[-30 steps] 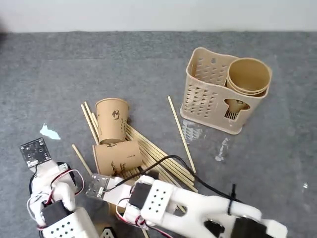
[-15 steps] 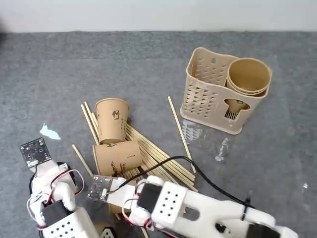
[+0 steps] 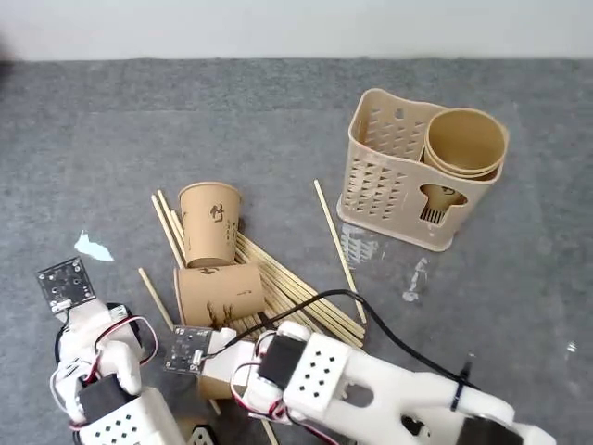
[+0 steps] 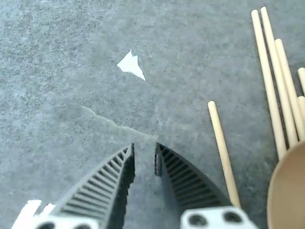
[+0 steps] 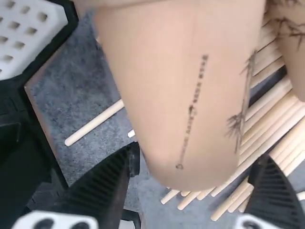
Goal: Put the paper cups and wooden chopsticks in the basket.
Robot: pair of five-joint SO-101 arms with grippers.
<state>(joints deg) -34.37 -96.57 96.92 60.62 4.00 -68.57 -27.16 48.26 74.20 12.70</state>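
Now one paper cup [image 5: 190, 95] lies on its side across the wooden chopsticks [image 5: 267, 124], at the near end of the pile. The right gripper [image 5: 195, 160] straddles it, fingers [image 5: 107, 183] spread wide on either side of its end and not clamped on it. From above, this cup [image 3: 215, 378] is mostly hidden under the right arm [image 3: 315, 375].

Just beyond it a second cup [image 3: 220, 294] lies on its side on the chopstick pile [image 3: 296, 292], touching a third cup [image 3: 209, 222] farther back. A single chopstick [image 3: 338, 248] lies apart, between the pile and the basket [image 3: 389, 185]. The basket stands well off at the far right and holds nested cups [image 3: 463, 139] in one compartment.

The left gripper [image 4: 144, 152] hangs over bare grey table [image 4: 71, 47] with its fingers almost together, a narrow gap between the tips, holding nothing. A stray chopstick [image 4: 221, 148] lies just beside it, and a white scrap [image 4: 131, 65] lies farther out.
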